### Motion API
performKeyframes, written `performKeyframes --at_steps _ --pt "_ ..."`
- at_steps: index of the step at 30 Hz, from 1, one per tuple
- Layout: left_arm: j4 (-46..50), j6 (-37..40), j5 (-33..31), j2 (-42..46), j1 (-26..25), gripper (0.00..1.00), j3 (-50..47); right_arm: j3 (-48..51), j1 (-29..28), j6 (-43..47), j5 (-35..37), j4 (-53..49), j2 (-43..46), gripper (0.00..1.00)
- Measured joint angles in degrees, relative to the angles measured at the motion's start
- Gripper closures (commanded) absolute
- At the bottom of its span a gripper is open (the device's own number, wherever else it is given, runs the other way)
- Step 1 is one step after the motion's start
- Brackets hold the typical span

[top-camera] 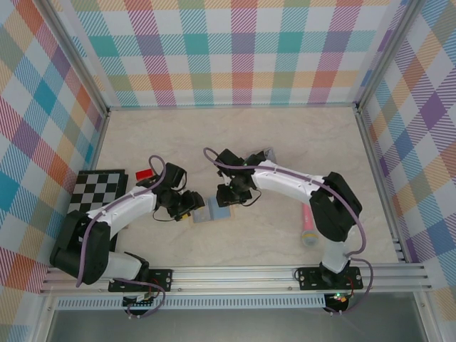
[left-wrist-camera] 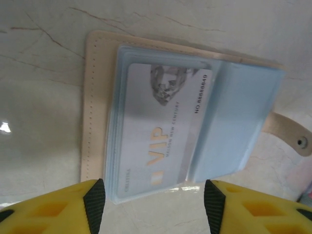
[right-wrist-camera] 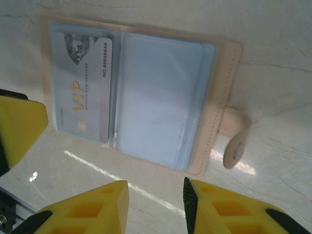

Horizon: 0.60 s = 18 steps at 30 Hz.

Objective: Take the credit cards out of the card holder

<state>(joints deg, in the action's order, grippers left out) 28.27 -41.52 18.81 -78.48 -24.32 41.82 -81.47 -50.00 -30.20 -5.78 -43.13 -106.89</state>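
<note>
the marbled worktop (top-camera: 285,135) carries both arms, which bend inward and meet over the middle, nearer the front edge than the back. the checkered board (top-camera: 96,191) lies against the left edge, toward the front left corner. a pink stick-like item with a teal end (top-camera: 306,222) lies toward the front right, beside the right arm.

the card holder (top-camera: 211,212) sits flat and opened out between the two grippers. its pale blue clear sleeves face up and its tan strap with the stud (left-wrist-camera: 292,139) sticks out to one side. the red card (top-camera: 144,174) lies out on the worktop just beside the board's far right corner. a silver vip card (left-wrist-camera: 161,131) sits tucked in one sleeve of the holder.

the left gripper (left-wrist-camera: 153,187) hangs over the holder's edge, jaws released and apart, the sleeve edge lying between the black pads (left-wrist-camera: 95,200); i cannot tell if they touch it. the right gripper (right-wrist-camera: 156,187) is over bare worktop just beside the holder, jaws parted narrowly, grasping nothing.
</note>
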Motion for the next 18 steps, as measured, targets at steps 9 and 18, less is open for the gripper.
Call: performKeyframes --at_steps 9,18 --pt "-0.2 -1.73 -2.01 -1.16 0.0 0.66 0.02 -11.19 0.35 3.23 -0.5 -1.64 -10.86 0.69" --pt "-2.16 -2.21 -1.27 -3.52 0.0 0.73 0.11 -13.51 2.51 7.08 -3.56 -4.24 -16.81 0.7"
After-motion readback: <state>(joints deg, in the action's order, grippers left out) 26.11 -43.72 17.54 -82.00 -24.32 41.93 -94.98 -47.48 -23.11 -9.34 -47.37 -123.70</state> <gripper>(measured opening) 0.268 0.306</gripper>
